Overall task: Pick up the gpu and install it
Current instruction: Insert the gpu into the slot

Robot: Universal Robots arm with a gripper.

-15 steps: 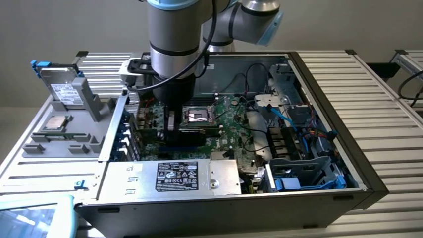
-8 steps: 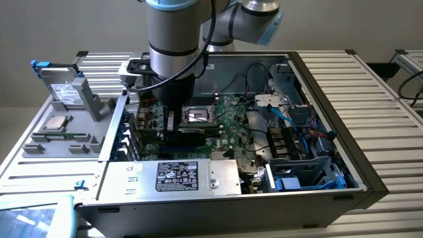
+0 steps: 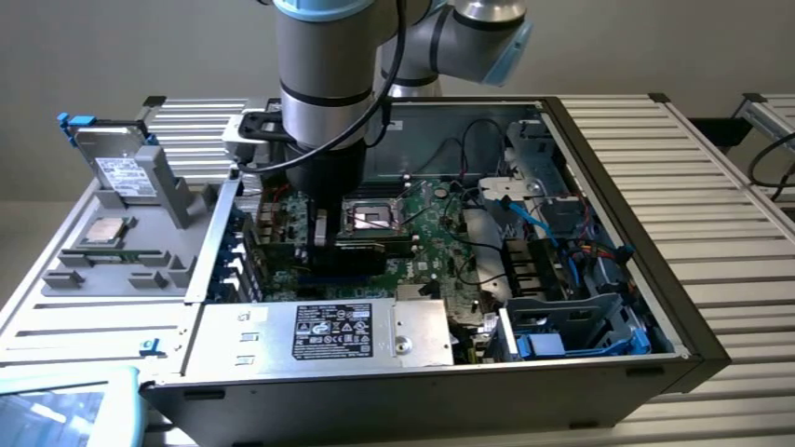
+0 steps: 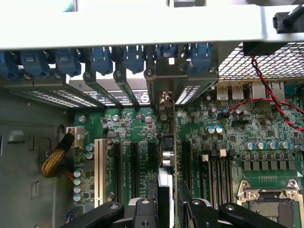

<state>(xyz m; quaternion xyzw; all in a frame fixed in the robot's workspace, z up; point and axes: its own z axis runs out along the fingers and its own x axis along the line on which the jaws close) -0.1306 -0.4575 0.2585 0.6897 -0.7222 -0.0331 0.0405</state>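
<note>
In the exterior view, the grey, blue-jointed robot arm (image 3: 326, 84) reaches straight down into the open grey computer case (image 3: 621, 233), its black gripper (image 3: 326, 233) low over the green motherboard (image 3: 429, 237) near the expansion slots. A silver hard drive with a white label (image 3: 121, 172) stands in a grey parts tray (image 3: 112, 265) at the exterior view's left, well apart.

In the wrist view, the gripper's black fingers (image 4: 142, 211) stand partly open on either side of the gpu (image 4: 167, 161), a thin card seen edge-on, upright, and they clamp it. The card sits in line with a slot between the black connectors, its silver bracket end against the rear panel's blue clips (image 4: 102, 59).
</note>
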